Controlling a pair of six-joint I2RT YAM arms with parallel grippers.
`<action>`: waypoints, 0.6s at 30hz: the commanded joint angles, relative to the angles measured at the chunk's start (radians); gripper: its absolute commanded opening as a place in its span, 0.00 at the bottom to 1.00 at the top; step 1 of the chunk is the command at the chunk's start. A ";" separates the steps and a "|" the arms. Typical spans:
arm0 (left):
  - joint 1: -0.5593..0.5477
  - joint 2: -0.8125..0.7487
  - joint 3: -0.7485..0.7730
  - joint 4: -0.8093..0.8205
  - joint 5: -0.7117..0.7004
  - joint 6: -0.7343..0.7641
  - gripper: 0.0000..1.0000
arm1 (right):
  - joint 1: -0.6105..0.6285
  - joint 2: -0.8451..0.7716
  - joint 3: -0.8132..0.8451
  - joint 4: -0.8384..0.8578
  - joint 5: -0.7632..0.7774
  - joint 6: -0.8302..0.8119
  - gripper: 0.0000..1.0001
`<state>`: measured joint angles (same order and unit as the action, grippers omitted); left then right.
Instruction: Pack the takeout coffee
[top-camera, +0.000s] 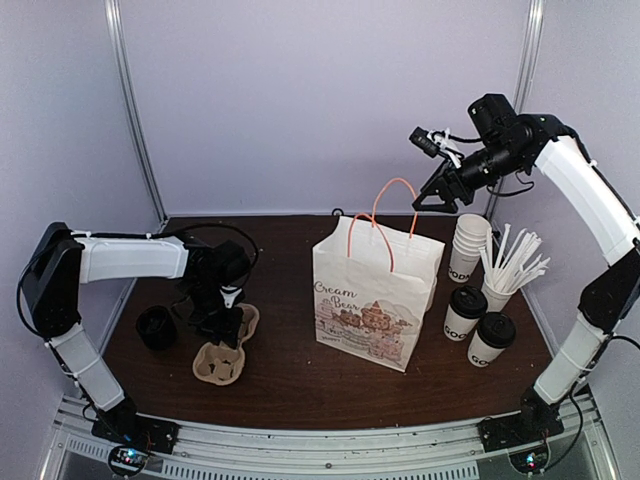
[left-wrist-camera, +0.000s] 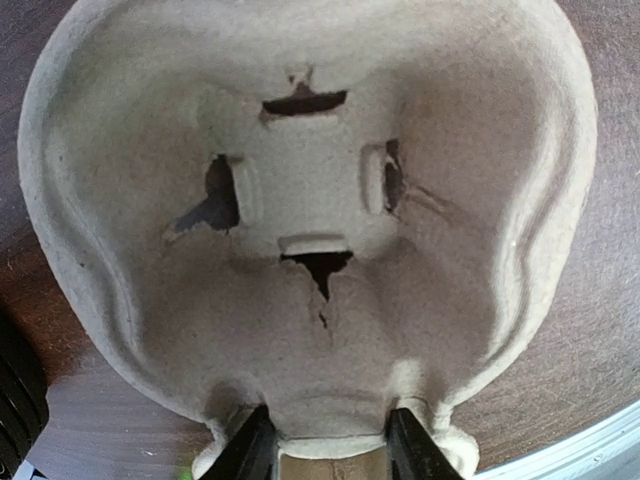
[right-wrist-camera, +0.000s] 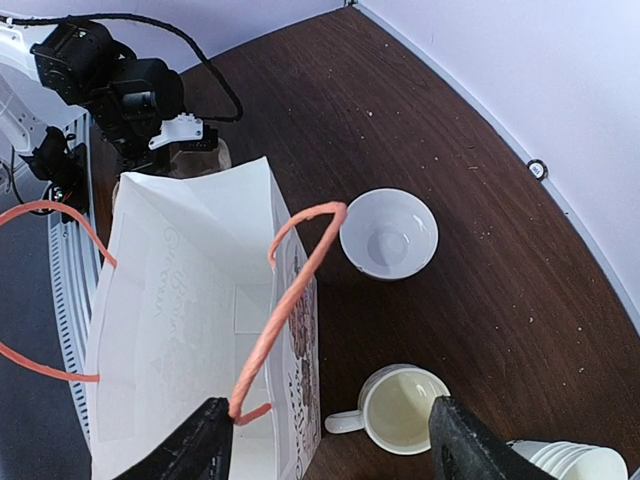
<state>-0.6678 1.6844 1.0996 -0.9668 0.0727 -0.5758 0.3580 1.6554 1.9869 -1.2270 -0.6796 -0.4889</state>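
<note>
Left gripper (left-wrist-camera: 330, 445) astride pulp carrier's narrow middle, grip unclear, right gripper (right-wrist-camera: 330, 440) spread over paper bag (right-wrist-camera: 180, 320), mug (right-wrist-camera: 400, 410) beside

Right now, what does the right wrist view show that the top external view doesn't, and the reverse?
Only the right wrist view: a bowl and a mug beside the paper bag. Only the top external view: the two lidded coffee cups and the stirrers. Both: the bag, its orange handles, the stack of lidless cups and the left arm.

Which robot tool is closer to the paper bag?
Right. The right tool hangs just above the orange handles of the paper bag; the left tool is down at the cardboard cup carrier, well away from it.
</note>
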 joint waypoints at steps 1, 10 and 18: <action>-0.004 -0.006 0.007 -0.012 0.003 -0.008 0.35 | -0.004 -0.053 -0.001 0.010 0.003 0.020 0.71; -0.004 -0.144 0.220 -0.187 -0.045 0.058 0.33 | -0.002 -0.089 0.039 -0.095 -0.057 0.028 0.72; -0.004 -0.144 0.652 -0.266 -0.057 0.186 0.34 | 0.040 -0.081 -0.045 -0.130 -0.056 0.013 0.88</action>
<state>-0.6678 1.5429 1.5620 -1.1851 0.0334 -0.4835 0.3714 1.5578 1.9629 -1.3170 -0.7277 -0.4721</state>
